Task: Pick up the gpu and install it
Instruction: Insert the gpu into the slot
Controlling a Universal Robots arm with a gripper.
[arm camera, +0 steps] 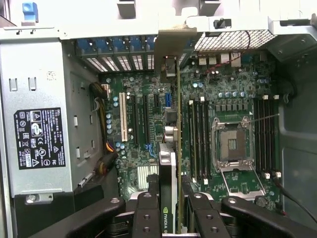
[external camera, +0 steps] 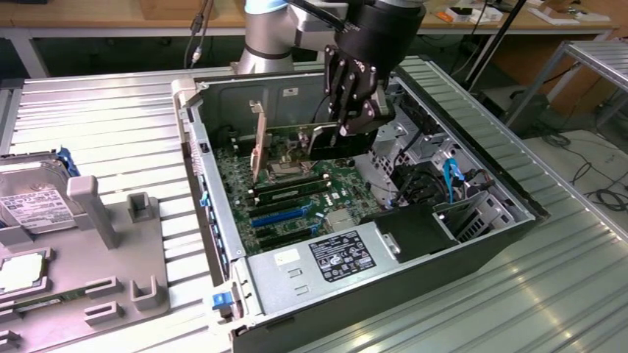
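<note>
Open computer case lies on its side on the counter. Inside are the motherboard, a power supply and memory sticks. The pincer is clenched on the gpu, which stands on edge over the motherboard slots, bracket toward the case's rear wall. Cannot tell if it is seated. A hard drive sits in the tray at the exterior view's left.

The hand grips the gpu edge-on — upright over the green motherboard.
</note>
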